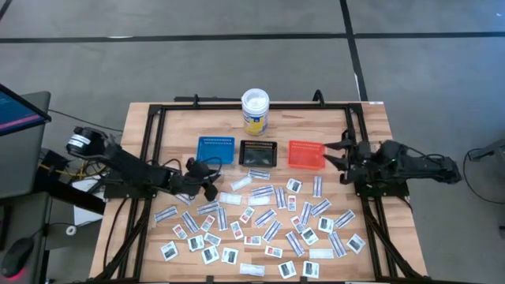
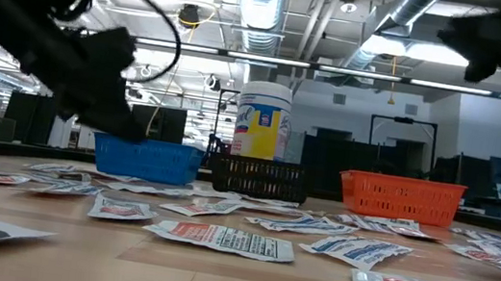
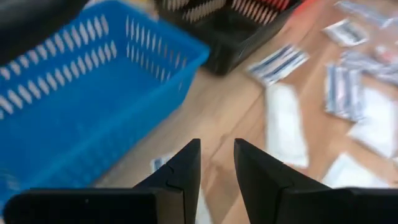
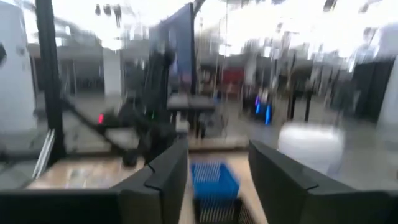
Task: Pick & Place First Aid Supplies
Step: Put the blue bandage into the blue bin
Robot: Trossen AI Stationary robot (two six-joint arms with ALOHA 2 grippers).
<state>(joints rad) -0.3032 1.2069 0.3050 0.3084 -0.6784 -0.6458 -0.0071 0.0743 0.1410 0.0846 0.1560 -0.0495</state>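
Now, operator, your scene reads as follows, with clock directions taken from the counter's centre in the high view.

Left pincer: your left pincer [image 1: 211,188] sits at about 9 o'clock, low over the counter [image 1: 142,229], just beside the blue tray [image 1: 215,150]. Its fingers [image 3: 183,168] stand a narrow gap apart with nothing between them.

Right pincer: your right pincer [image 1: 341,162] is at about 3 o'clock, raised above the counter's right edge, just beside the orange tray [image 1: 306,155]. Its fingers [image 4: 165,171] are partly open and carry nothing.

First aid supplies: the packets [image 1: 260,221] lie scattered flat across the near half of the counter, from 4 round to 8 o'clock, a few overlapping. One white packet [image 3: 286,124] lies on the wood ahead of your left pincer, not touched by it.

Trays: blue, black [image 1: 258,153] and orange stand in a row at roughly 12 o'clock. Nothing lies inside them.

Tub: the white-lidded tub [image 1: 255,110] stands upright behind the black tray, toward the far edge.
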